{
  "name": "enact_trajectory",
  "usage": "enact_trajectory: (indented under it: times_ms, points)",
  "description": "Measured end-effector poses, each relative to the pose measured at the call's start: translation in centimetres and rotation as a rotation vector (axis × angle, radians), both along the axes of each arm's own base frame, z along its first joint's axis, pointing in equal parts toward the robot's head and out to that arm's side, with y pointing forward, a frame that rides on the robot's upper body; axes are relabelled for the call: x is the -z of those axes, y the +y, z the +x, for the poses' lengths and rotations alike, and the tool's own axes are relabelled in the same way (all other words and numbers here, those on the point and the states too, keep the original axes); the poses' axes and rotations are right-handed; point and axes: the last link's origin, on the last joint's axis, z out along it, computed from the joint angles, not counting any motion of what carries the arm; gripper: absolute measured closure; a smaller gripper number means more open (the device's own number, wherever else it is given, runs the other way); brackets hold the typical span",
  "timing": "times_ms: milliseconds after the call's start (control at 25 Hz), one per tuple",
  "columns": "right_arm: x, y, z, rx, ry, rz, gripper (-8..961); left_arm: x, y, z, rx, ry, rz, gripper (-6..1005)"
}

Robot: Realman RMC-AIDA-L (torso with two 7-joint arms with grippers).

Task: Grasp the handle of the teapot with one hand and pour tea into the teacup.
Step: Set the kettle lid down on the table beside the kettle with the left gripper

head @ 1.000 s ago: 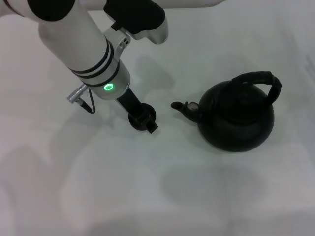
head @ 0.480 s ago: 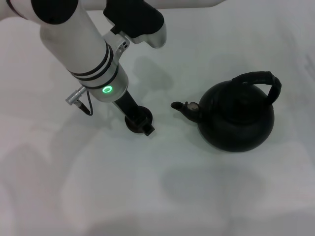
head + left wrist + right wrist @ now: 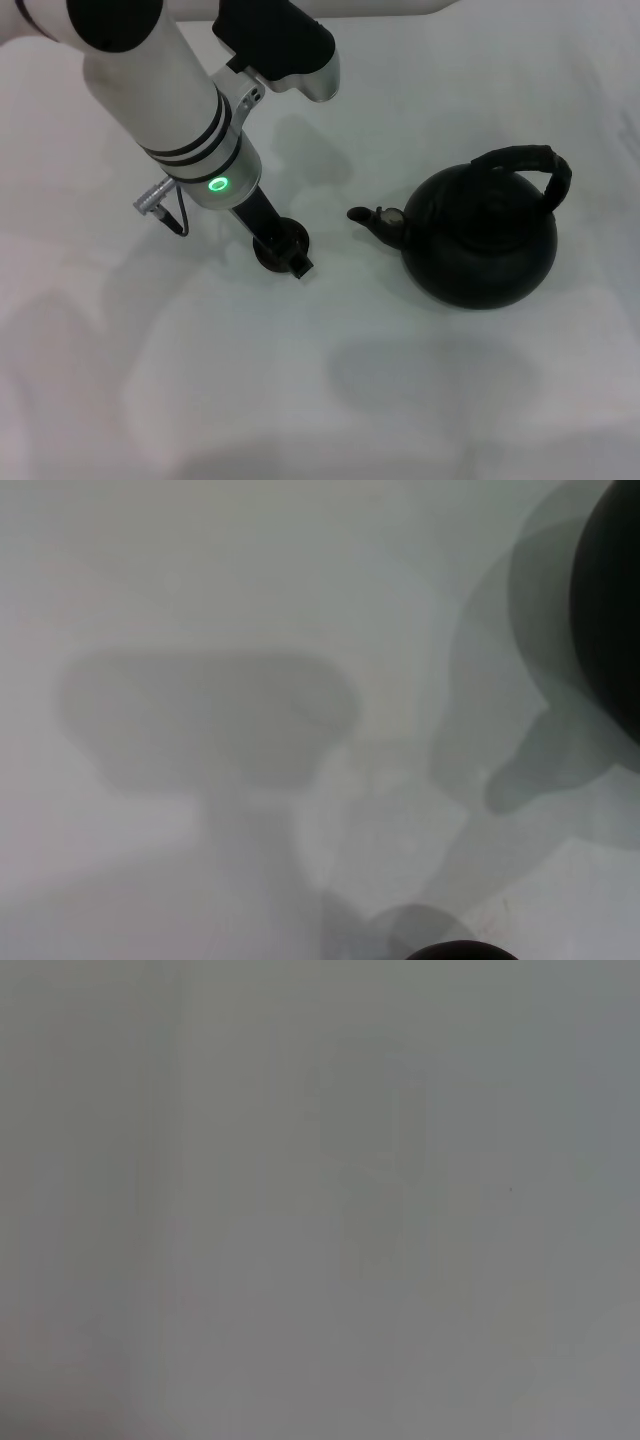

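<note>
The left gripper point(image 3: 285, 250) has slid slightly leftward with the teacup point(image 3: 272, 247); whether its jaws grip it, I cannot tell. The teapot point(image 3: 482, 240) sits well apart to the right, handle point(image 3: 530, 165) untouched. Best keep the cup steady and near the spout.

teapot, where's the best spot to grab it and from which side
Take the teapot by its handle, the arched loop standing clear above the body. Come from above with the claw straddling the top of the arch; the round body offers no grip, and the spout points toward the robot's left.
</note>
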Motion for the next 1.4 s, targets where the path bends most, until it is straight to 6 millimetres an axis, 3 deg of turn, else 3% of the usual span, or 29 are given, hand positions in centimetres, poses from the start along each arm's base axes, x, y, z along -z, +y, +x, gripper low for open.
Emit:
enact_trajectory:
  times_ms: [1400]
  points:
    - [0.00,0.06,-0.02,0.000,0.000,0.000,109,0.18,-0.09,-0.15,-0.005,0.015,-0.005,258]
